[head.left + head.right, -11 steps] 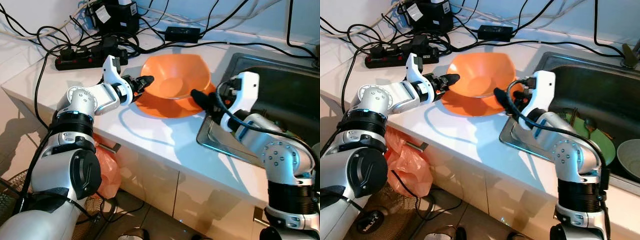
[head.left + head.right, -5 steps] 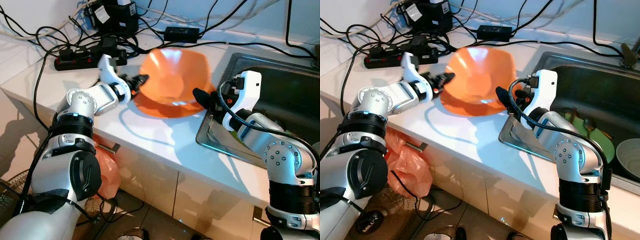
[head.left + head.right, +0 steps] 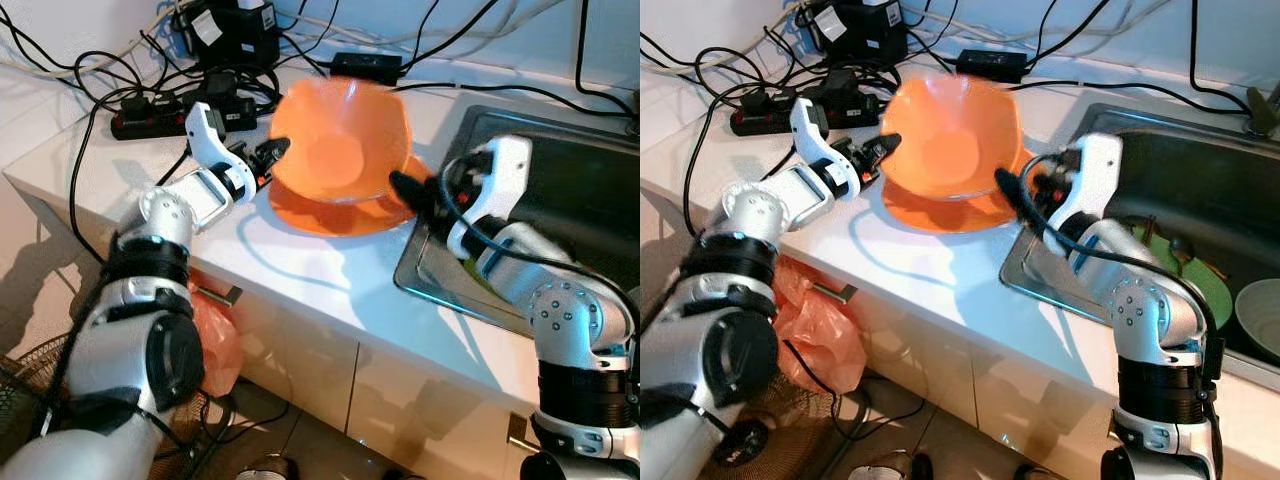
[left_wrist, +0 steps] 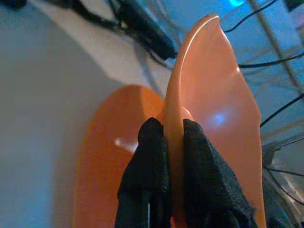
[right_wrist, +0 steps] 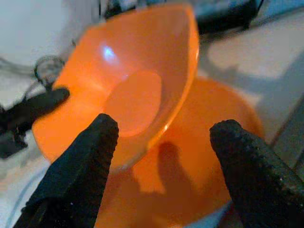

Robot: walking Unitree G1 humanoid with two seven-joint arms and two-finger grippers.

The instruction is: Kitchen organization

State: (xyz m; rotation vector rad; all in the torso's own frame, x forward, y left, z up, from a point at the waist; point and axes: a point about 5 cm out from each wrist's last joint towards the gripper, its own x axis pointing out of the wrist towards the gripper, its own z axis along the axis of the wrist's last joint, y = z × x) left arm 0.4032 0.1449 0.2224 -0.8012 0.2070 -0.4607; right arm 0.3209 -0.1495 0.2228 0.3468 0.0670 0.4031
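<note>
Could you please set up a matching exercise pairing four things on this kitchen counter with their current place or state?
Things:
1. upper orange bowl
2. lower orange bowl
3. right gripper
4. power strip

States:
A. open, beside the sink
B. lying flat on the counter
C. tilted up, its rim pinched by the left gripper
D. among black cables at the counter's back

Pairs: 1-C, 2-B, 3-A, 4-D

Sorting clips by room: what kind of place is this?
Most likely a home kitchen: a steel sink set in a white counter, dishes in the basin, orange bowls beside it.
</note>
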